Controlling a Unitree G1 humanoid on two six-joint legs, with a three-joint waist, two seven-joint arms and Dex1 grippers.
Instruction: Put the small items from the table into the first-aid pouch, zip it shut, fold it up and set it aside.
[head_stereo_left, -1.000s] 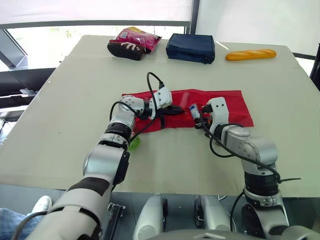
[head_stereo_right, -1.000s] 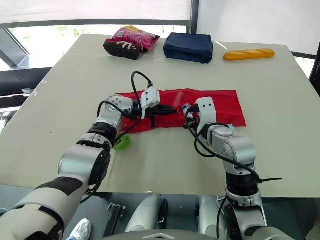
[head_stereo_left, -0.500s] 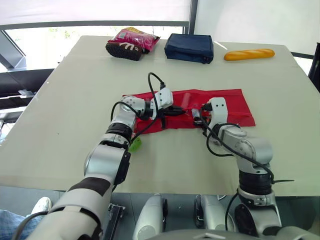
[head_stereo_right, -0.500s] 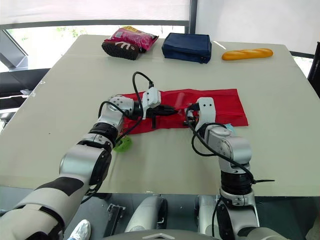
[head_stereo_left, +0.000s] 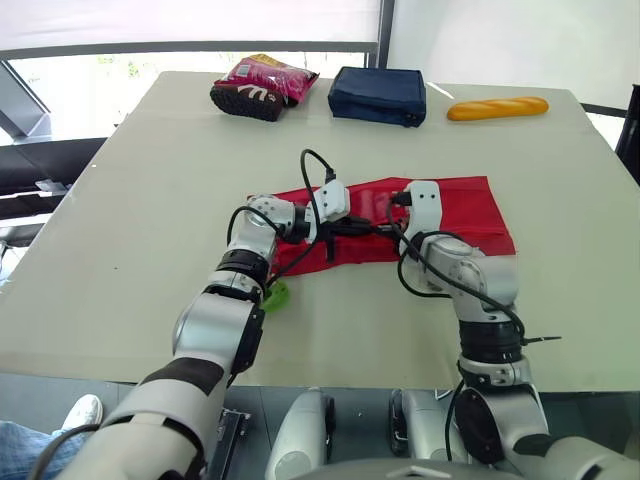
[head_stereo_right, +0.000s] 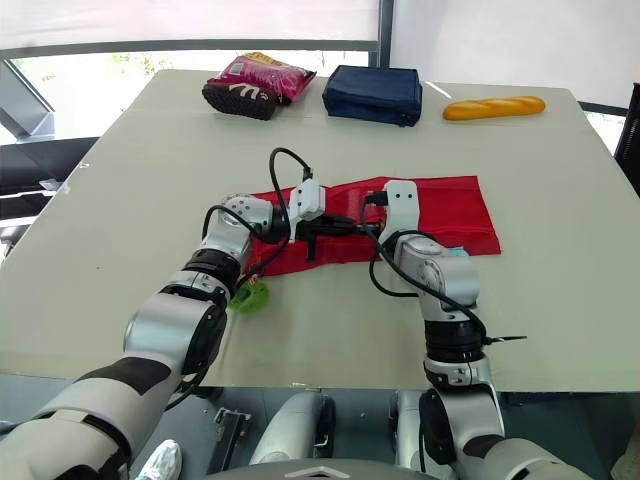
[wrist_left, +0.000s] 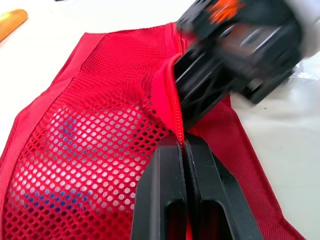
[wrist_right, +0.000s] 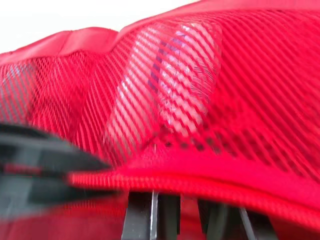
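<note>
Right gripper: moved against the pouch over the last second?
Yes: the right gripper slid left along the first-aid pouch, toward the left gripper.

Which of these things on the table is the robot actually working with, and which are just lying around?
In the job: red pouch, pinched by the left claw; probably the small green item.
Lying about: pink snack bag, navy bag, bread roll.

Diffuse daylight from the window (head_stereo_left: 100, 62) beyond the table (head_stereo_left: 130, 180) lights everything evenly, shadows soft and faint, glare washing out the glass, and the first-aid pouch (wrist_right: 200, 75) smeared out of focus in the right wrist view.
</note>
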